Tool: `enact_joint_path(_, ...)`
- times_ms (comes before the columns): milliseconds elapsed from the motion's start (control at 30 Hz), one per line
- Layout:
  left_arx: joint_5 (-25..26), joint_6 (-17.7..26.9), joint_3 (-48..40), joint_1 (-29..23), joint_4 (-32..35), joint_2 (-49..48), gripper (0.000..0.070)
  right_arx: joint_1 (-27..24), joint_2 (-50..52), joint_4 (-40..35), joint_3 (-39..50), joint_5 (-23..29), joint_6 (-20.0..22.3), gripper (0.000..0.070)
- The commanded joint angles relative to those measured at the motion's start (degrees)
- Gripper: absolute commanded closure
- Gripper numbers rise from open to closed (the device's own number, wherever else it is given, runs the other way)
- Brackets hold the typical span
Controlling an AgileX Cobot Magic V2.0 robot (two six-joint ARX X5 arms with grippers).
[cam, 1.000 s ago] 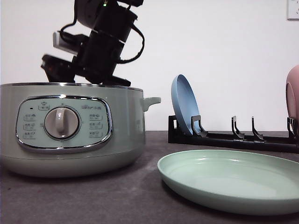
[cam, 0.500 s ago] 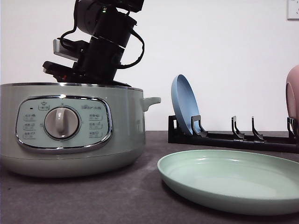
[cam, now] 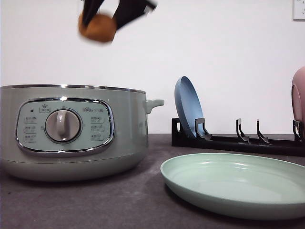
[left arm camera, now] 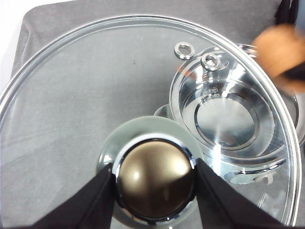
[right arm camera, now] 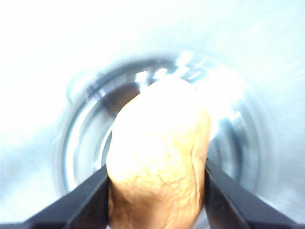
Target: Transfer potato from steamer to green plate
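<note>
High over the open steamer (cam: 71, 129) hangs the orange-brown potato (cam: 97, 27), and my right gripper (cam: 106, 13) is shut on it at the top edge of the front view. From the right wrist, the potato (right arm camera: 159, 162) sits between the black fingers (right arm camera: 86, 200), with the steamer's shiny bowl (right arm camera: 81, 143) blurred below it. My left gripper (left arm camera: 155, 191) is shut on the knob (left arm camera: 155, 181) of the glass lid (left arm camera: 71, 95); through the glass I see the steamer (left arm camera: 224, 119) and the blurred potato (left arm camera: 281, 52). The green plate (cam: 238, 183) lies on the table to the right of the steamer.
Behind the green plate a black dish rack (cam: 238, 140) holds a blue plate (cam: 188, 112) upright, and a pink plate (cam: 299, 102) stands at the right edge. The table (cam: 119, 205) is dark grey. The steamer's small handle (cam: 155, 102) sticks out toward the rack.
My right arm has risen from inside the steamer to the top of the front view, bringing the potato up out of the pot.
</note>
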State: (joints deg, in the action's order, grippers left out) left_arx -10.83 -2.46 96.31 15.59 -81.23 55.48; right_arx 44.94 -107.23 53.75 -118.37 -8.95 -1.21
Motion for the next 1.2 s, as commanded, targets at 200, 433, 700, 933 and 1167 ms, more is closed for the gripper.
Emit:
enact_joint_path(200, -0.7, 0.24, 1.68, 0.17, -1.51, -0.09, 0.0697, -2.0, 7.25, 9.28, -1.42, 0.0, 3.15, 0.0538)
enact_joint_path(433, -0.52, 0.24, 1.68, 0.17, -1.51, -0.07, 0.0697, -4.81, 12.07, 14.19, 2.16, -0.07, 3.68, 0.0541)
enact_joint_path(700, 1.86, 0.24, 1.68, 0.17, -1.49, -0.07, 0.0697, -8.44, 23.33, 7.08, 21.26, -1.62, 3.69, 0.0543)
enact_joint_path(933, 1.96, 0.24, 1.68, 0.17, -1.49, 0.28, 0.0697, -11.68, 32.93, -0.53, 39.25, -5.29, 3.67, 0.0548)
enact_joint_path(1167, 5.83, 0.26, 1.68, 0.17, -1.46, 0.72, 0.0697, -13.37, 36.52, -6.72, 52.61, -7.79, 3.52, 0.0548)
